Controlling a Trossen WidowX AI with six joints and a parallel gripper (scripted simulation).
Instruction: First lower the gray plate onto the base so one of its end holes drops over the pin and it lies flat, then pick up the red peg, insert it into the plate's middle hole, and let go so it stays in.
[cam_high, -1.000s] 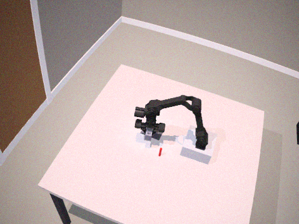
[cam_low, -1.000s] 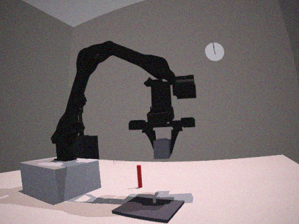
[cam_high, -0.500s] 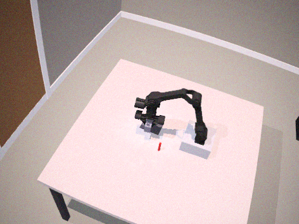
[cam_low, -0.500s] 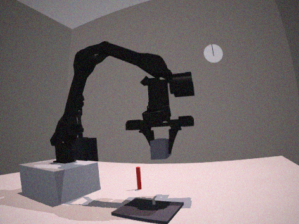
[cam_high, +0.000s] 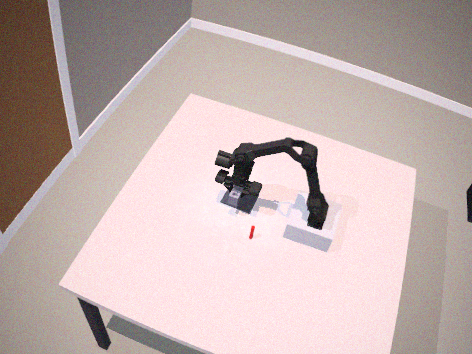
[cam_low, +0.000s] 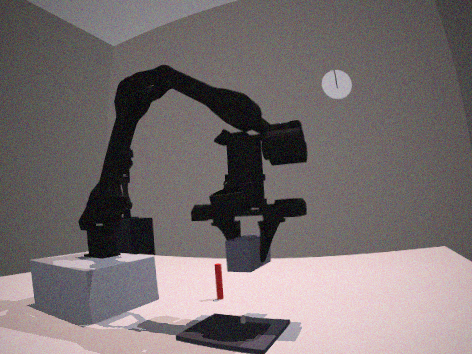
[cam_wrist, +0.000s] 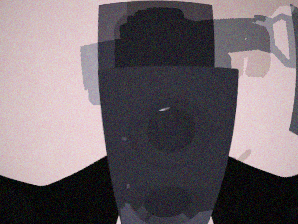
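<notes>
The gray plate (cam_high: 235, 194) (cam_low: 243, 256) (cam_wrist: 131, 100) is held between the fingers of my gripper (cam_low: 249, 247) (cam_wrist: 162, 152), which is shut on it. It hangs in the air above the base, not touching it; its exact tilt is hard to tell. Two round holes show on its face in the wrist view. The dark square base (cam_high: 246, 205) (cam_low: 276, 328) (cam_wrist: 107, 30) lies flat on the table, its short pin (cam_low: 243, 319) standing up and bare. The plate hides part of the base in the wrist view. The red peg (cam_high: 252, 232) (cam_low: 219, 281) stands upright on the table beside the base.
The arm stands on a light gray block (cam_high: 306, 237) (cam_low: 60, 285) on the pale table (cam_high: 175, 280) (cam_low: 380, 300). The arm's shadow falls across the base and the table between block and base. A round clock (cam_low: 336, 84) hangs on the back wall.
</notes>
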